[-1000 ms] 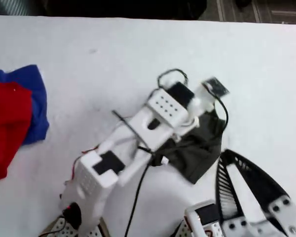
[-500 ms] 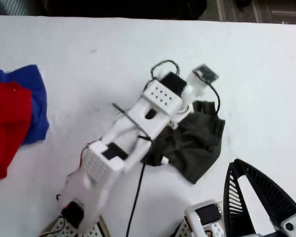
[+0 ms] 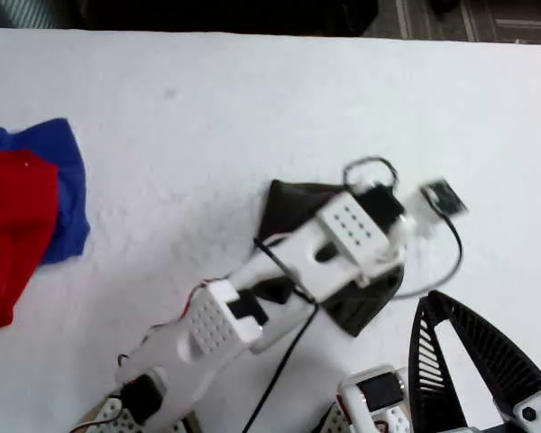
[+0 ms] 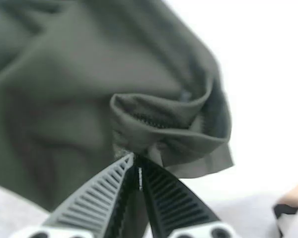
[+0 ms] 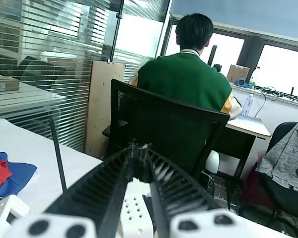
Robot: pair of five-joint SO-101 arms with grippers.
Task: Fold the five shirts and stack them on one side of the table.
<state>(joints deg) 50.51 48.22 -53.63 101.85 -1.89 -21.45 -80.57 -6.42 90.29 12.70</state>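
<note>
Dark shirt (image 4: 79, 84), fold pinched in left gripper (image 4: 135, 160)

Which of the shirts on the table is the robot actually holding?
The dark shirt near the middle of the table: the left arm's jaws pinch a fold of it. The red shirt and blue shirt lie off to one side, untouched.

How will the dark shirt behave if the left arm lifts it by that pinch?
Probably floppy: the dark shirt bunches into soft folds where the left gripper pinches it, so the rest should droop. Likely light, as a small pinch gathers it. It may drag across the table rather than keep its shape.
</note>
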